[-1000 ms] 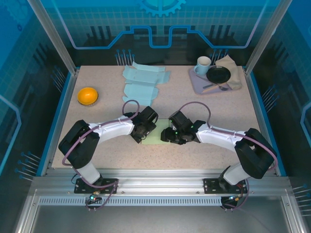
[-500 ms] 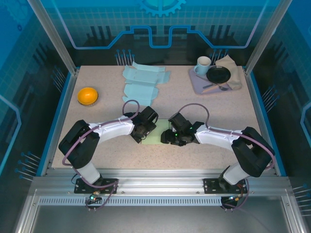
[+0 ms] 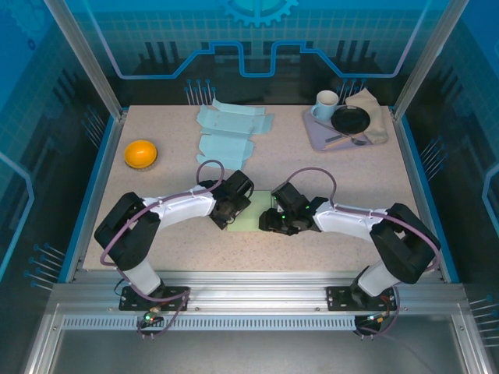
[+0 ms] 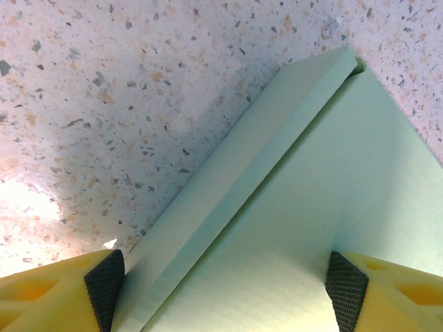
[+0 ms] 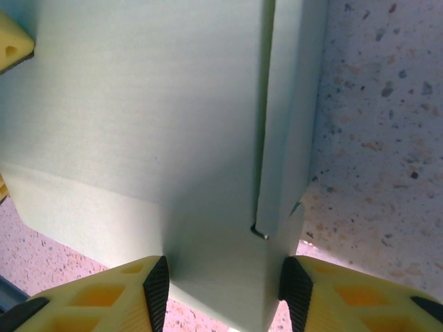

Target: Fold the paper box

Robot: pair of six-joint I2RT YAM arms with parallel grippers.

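From the overhead cam the paper box [image 3: 256, 207] sat flat on the table [image 3: 156, 179] just below mid-frame, sandwiched between both arms. On its wrist cam my left gripper [image 4: 225, 283] was spread wide over the box's folded edge and didn't look to be pinching anything. The right gripper [image 5: 225, 290] was about half closed, with both pads [image 5: 156, 289] pressed against a corner of the box.

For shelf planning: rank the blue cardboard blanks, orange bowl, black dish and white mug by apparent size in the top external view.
1. Blue cardboard blanks, clearly the largest.
2. Orange bowl and black dish: these look about alike, so they are not ranked apart.
3. White mug, the smallest.
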